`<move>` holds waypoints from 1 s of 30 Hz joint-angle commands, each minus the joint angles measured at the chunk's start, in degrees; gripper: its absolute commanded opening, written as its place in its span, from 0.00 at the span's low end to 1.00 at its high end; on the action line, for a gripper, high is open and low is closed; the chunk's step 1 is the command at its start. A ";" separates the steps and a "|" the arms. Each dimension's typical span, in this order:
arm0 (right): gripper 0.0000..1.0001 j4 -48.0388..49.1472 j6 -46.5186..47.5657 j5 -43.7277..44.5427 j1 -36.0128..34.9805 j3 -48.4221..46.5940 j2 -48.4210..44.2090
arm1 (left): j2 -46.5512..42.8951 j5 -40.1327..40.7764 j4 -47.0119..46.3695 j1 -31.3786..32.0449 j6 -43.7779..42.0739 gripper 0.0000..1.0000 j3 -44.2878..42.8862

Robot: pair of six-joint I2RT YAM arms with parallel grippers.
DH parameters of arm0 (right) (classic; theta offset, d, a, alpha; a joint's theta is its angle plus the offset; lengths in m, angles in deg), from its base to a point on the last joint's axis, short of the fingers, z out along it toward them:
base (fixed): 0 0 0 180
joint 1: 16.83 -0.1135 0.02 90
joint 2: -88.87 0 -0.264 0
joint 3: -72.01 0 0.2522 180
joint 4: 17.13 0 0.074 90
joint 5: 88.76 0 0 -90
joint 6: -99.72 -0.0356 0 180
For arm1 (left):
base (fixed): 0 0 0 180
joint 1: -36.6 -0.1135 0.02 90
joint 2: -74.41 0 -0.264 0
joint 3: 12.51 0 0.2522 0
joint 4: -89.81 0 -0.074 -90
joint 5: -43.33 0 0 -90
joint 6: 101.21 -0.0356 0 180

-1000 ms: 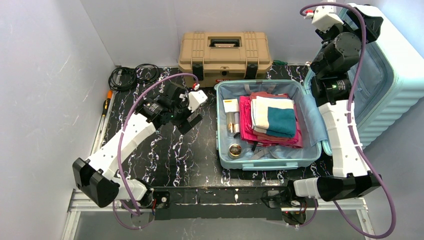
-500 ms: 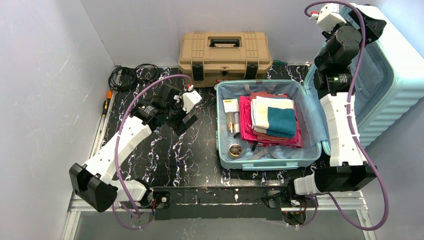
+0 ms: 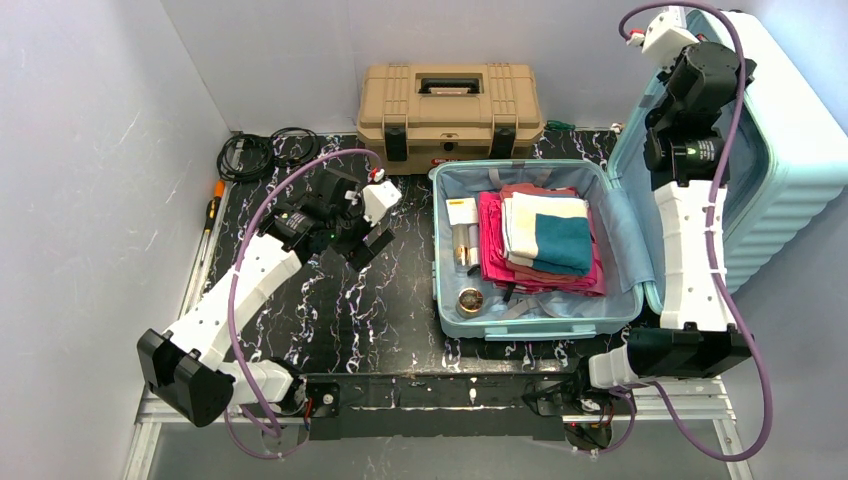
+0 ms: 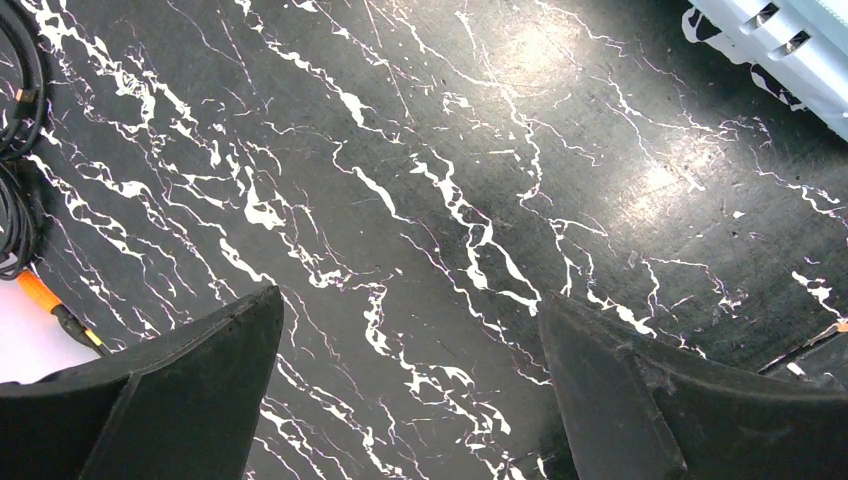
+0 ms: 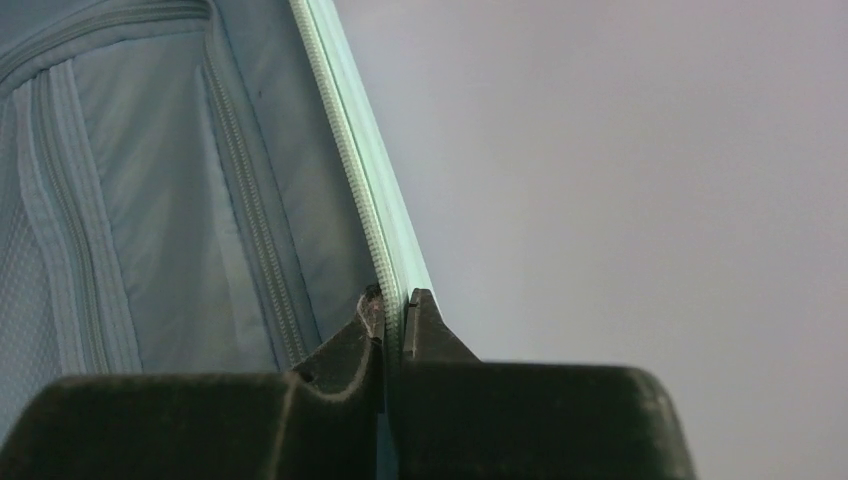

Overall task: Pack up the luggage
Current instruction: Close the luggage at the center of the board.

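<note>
The right gripper (image 5: 393, 305) is pinched together on the zippered rim (image 5: 372, 215) at the top of the raised lid (image 3: 790, 150). The lid belongs to the luggage (image 3: 540, 325), which lies open on the right side of the black marble table (image 3: 380, 300) with folded towels (image 3: 545, 235) inside. To its left, the left gripper (image 4: 410, 305) hangs over bare tabletop, its jaws wide apart. A tan toolbox (image 3: 450, 100) stands behind.

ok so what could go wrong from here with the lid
The right tool pinches only the thin rim of the suitcase lid, so it may slip and the lid could drop. The folded cloths are stacked up and might stop the lid from shutting flat.
</note>
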 commanded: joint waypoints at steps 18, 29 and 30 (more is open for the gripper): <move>0.01 -23.63 -44.31 -52.22 -2.45 -15.33 -4.21 | 15.58 -27.98 -10.76 -0.54 26.63 0.98 -23.91; 0.01 -24.32 -45.65 -45.30 -22.56 -9.60 -3.16 | 28.16 -37.83 -25.34 -0.11 49.46 0.98 -25.51; 0.01 -23.93 -45.94 -45.49 -23.52 -8.79 -2.93 | 28.84 -37.59 -25.61 -0.11 49.56 0.98 -25.36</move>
